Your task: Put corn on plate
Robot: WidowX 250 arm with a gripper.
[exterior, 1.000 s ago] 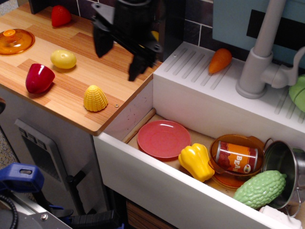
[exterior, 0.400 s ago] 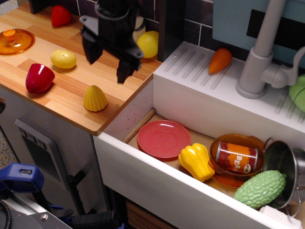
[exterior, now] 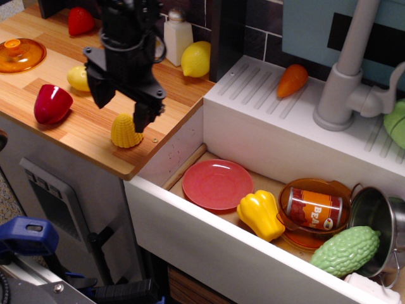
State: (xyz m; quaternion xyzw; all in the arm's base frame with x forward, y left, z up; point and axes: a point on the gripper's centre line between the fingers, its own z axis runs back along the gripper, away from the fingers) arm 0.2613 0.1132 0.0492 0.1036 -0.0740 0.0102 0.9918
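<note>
The corn (exterior: 125,133), a small yellow bumpy dome, stands on the wooden counter (exterior: 76,136) near its right front corner. My black gripper (exterior: 120,109) hangs open just above and slightly behind the corn, one finger to its left and one (exterior: 143,115) at its upper right. It holds nothing. The pinkish-red plate (exterior: 217,184) lies flat at the left end of the white sink basin, to the right of and below the corn.
On the counter: a red pepper (exterior: 52,103), a yellow lemon (exterior: 77,78) partly behind the gripper, an orange lid (exterior: 21,55), a strawberry (exterior: 80,20), a salt shaker (exterior: 176,35), another lemon (exterior: 196,59). In the sink: yellow bell pepper (exterior: 260,214), can in an orange bowl (exterior: 314,209), green gourd (exterior: 345,250), metal pot (exterior: 380,221).
My gripper has moved left and down from the back of the counter to just over the corn. Nothing else has moved.
</note>
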